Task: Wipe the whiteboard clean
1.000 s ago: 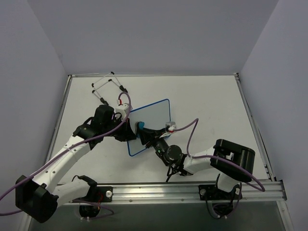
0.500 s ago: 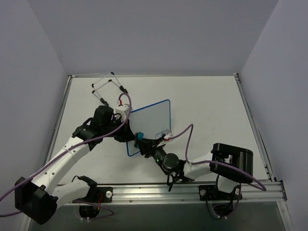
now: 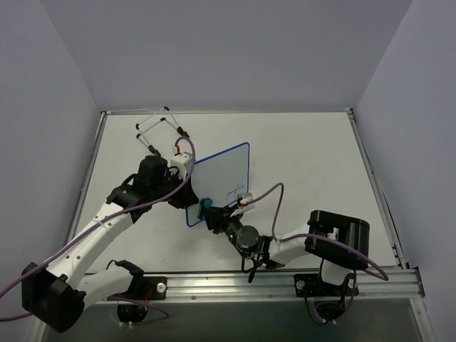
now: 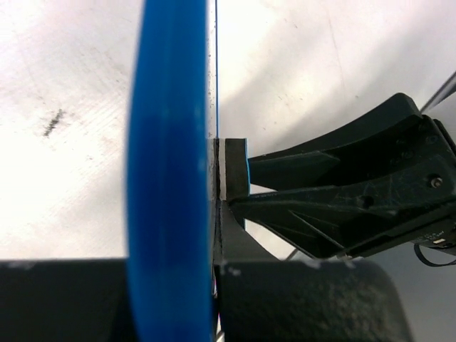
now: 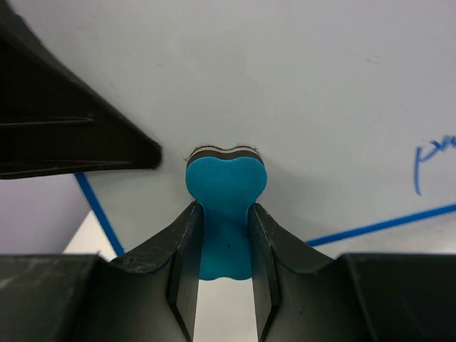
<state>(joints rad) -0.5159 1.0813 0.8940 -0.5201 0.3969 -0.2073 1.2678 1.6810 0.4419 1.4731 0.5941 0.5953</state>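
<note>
Whiteboard (image 3: 222, 171), top view: held left of the table's centre, between the two arms, with its left edge clamped in the left gripper (image 3: 184, 196). A wire easel (image 3: 159, 128) lies on the table (image 3: 313, 157) toward the far left corner, apart from the board. The right gripper (image 3: 208, 208), closed on a blue eraser (image 3: 205, 204), reaches in from the near side and covers part of the board's near edge, just right of the near left corner. The board has a white face, a thin blue frame with rounded corners, and a short blue handwritten mark (image 3: 235, 189) close to its near edge. Whether the board touches the table cannot be told.

Left wrist view: the board is seen edge-on, its frame a thick blue vertical band pinched between the dark left fingers (image 4: 306, 299) at the bottom. To the right, the eraser's layered pad lies flat against the board face, with the black right gripper behind it.

Right wrist view: the right fingers (image 5: 187, 263) squeeze the eraser so that its blue body bulges above them, and its pad meets the white face. A black finger of the left gripper fills the upper left. The mark shows at the right edge, with the frame running as a blue line below it.

Count: one whiteboard, one eraser, one easel, two grippers.
</note>
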